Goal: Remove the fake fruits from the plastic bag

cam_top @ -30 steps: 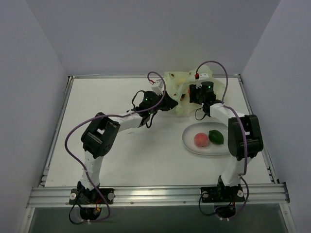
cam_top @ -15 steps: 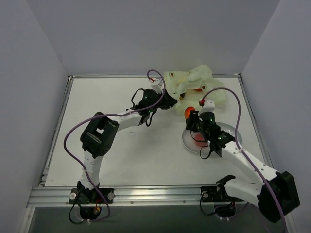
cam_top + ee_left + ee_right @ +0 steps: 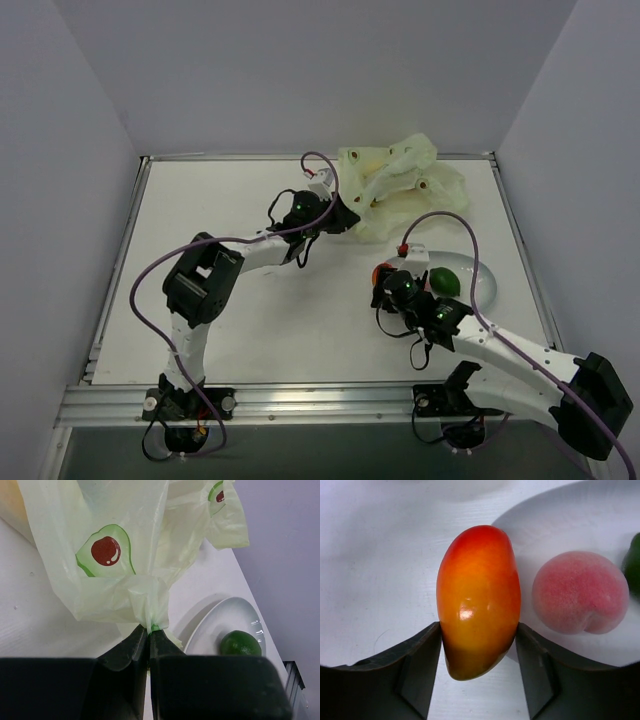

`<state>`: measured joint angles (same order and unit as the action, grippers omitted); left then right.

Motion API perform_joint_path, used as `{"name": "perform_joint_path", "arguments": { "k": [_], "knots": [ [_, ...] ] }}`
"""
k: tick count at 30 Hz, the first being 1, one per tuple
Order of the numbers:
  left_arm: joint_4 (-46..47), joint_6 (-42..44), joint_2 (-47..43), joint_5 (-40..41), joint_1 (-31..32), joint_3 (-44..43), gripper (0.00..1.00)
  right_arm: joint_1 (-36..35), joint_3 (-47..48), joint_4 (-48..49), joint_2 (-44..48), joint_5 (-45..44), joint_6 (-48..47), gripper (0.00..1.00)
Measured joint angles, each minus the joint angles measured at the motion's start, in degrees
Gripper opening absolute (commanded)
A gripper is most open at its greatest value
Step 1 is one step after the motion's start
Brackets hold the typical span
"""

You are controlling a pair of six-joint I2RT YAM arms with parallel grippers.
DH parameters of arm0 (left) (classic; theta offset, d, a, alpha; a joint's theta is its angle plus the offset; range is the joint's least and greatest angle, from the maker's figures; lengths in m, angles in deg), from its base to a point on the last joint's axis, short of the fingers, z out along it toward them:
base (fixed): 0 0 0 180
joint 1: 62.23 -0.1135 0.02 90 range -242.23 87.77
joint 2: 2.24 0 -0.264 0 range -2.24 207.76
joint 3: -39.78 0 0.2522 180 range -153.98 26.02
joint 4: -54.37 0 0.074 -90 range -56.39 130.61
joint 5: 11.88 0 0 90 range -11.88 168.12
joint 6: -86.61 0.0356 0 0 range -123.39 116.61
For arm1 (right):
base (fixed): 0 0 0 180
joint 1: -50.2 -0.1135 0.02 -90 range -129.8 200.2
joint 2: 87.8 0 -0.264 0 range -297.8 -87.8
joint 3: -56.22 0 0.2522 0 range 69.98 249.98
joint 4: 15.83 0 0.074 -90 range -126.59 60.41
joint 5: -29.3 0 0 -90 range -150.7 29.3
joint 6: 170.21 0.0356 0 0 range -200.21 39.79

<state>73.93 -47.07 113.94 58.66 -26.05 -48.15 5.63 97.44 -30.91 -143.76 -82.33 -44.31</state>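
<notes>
The plastic bag (image 3: pixel 400 185) lies crumpled at the back of the table, pale yellow-green with avocado prints. My left gripper (image 3: pixel 345 215) is shut on a bunched fold at the bag's near edge; in the left wrist view the jaws (image 3: pixel 149 630) pinch that fold of the bag (image 3: pixel 125 545). My right gripper (image 3: pixel 383 283) is opening around the orange-red oval fruit (image 3: pixel 479 600) above the left rim of the plate (image 3: pixel 580 520). The pink peach (image 3: pixel 580 591) and the green fruit (image 3: pixel 445 282) lie on the plate. The other fruits are hidden.
The oval pale grey plate (image 3: pixel 475 270) sits right of centre, partly under my right arm. It also shows in the left wrist view (image 3: pixel 220 620) with the green fruit (image 3: pixel 241 643). Walls enclose the table on the left, back and right.
My right arm has pulled back from the bag toward the near side with the orange-red fruit, ending at the plate's left rim. The bag's top looks about the same. The left gripper has stayed put.
</notes>
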Motion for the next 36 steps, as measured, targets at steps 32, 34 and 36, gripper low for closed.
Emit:
{"name": "perform_joint_path", "arguments": {
  "k": [32, 34, 36],
  "knots": [
    [0.4, 3.0, -6.1, 1.5, 0.1, 7.1, 0.02, 25.7, 22.2, 21.8, -36.7, 15.4, -19.0, 0.36],
    [0.4, 3.0, -6.2, 1.7, 0.1, 7.5, 0.02, 25.8, 24.1, 24.6, -41.0, 17.0, -18.7, 0.46],
    [0.2, 3.0, -6.5, 2.4, 0.1, 8.0, 0.02, 25.8, 26.0, 27.1, -44.6, 17.8, -17.9, 0.52]
  ]
}}
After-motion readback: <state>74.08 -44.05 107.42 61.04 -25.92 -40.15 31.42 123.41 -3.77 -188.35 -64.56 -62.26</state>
